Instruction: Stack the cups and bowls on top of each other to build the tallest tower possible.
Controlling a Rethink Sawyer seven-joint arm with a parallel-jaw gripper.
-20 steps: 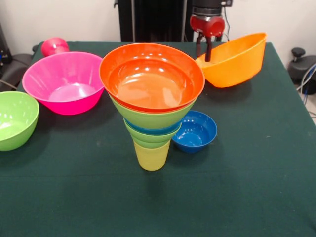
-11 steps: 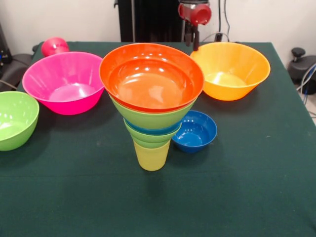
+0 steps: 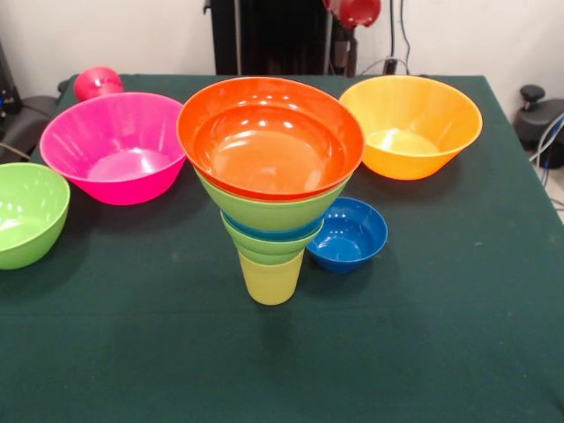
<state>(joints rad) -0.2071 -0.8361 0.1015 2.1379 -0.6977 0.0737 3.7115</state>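
I see a table (image 3: 441,352) under a dark green cloth. Sitting directly on it: the pale yellow cup (image 3: 270,278) at the tower's base, near the middle; a dark blue bowl (image 3: 349,233) just beside it; a yellow-orange bowl (image 3: 411,125) upright toward the far right corner; a pink bowl (image 3: 113,146) at left; a lime green bowl (image 3: 26,212) at the left edge, cut off by the frame; a red cup (image 3: 97,82) behind the pink bowl.

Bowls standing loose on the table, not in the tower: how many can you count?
4: pink bowl far left, lime green bowl at left edge, yellow-orange bowl far right, dark blue bowl beside the tower.
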